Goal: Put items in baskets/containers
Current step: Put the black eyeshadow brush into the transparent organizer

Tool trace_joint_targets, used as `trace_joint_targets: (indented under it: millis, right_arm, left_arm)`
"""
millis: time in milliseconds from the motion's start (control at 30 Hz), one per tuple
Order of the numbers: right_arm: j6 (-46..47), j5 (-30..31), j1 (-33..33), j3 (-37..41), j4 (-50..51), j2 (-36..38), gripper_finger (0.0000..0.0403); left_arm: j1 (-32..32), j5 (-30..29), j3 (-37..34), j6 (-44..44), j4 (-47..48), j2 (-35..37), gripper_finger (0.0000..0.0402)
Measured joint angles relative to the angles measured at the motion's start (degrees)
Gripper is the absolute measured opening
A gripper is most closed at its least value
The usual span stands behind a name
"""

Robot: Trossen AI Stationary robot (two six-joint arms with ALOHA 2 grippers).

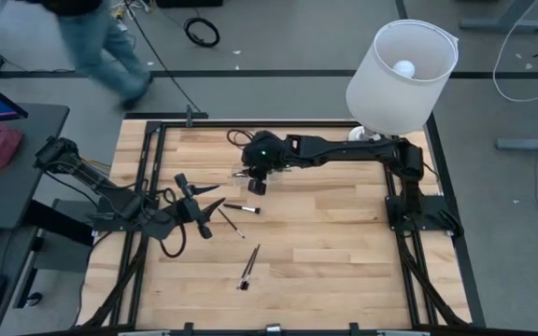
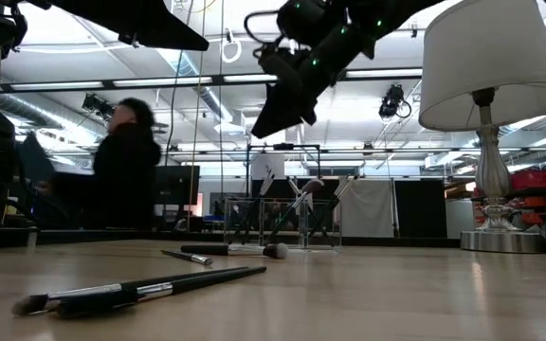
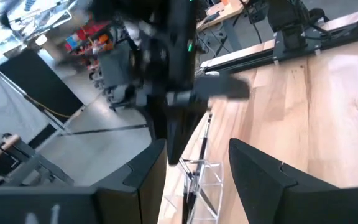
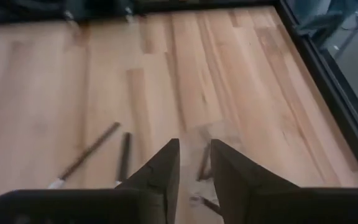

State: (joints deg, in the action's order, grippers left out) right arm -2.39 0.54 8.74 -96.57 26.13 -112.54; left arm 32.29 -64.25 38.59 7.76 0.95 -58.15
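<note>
Makeup brushes lie scattered on the wooden table point(image 1: 344, 233): a pair point(image 1: 248, 267) rests close together near the front edge, seen in the low view as two long dark handles with silver ferrules point(image 2: 140, 289), and a single brush point(image 1: 242, 208) lies nearer the table's middle, its soft tip showing in the low view point(image 2: 230, 250). One more thin brush point(image 1: 231, 225) lies at a slant just beside the left gripper. A clear container point(image 2: 282, 224) stands upright on the table in the low view, with several brushes leaning inside it, their handles and tips sticking out past its rim; in the left wrist view the same see-through container point(image 3: 201, 180) shows between that arm's fingers, farther off on the wood. The right gripper point(image 1: 255, 177) hangs above the table over the container, its arm stretched across from the right side; in the right wrist view its two dark fingers point(image 4: 160, 171) stand slightly apart with a narrow gap and nothing between them, and the container's faint outline with brush ends shows below point(image 4: 207, 158). The left gripper point(image 1: 199, 207) waits raised at the left side of the table, fingers spread wide and empty, pointing toward the container. A lamp point(image 1: 402, 67) with a white shade stands at the table's far right corner. A person point(image 2: 121, 166) moves in the room beyond the table.
</note>
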Motion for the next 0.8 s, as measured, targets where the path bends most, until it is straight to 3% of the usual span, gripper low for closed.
trace_joint_targets:
  millis: [400, 633, 800]
  right_arm:
    - [2.9, 2.8, -13.0, 0.0, 7.9, 7.4, 0.0081]
    - [9.3, 5.2, -21.3, 1.1, 9.9, 6.4, 0.0113]
    - [12.5, 5.2, -25.4, 10.3, -5.5, 5.9, 0.0144]
  left_arm:
    - [5.2, 1.0, 0.0, -7.5, 4.2, 0.0, 0.0178]
    - [5.6, 16.8, 0.0, -21.2, 13.1, -0.6, 0.0178]
    - [5.0, 23.9, 0.0, -26.8, 16.6, -4.3, 0.0178]
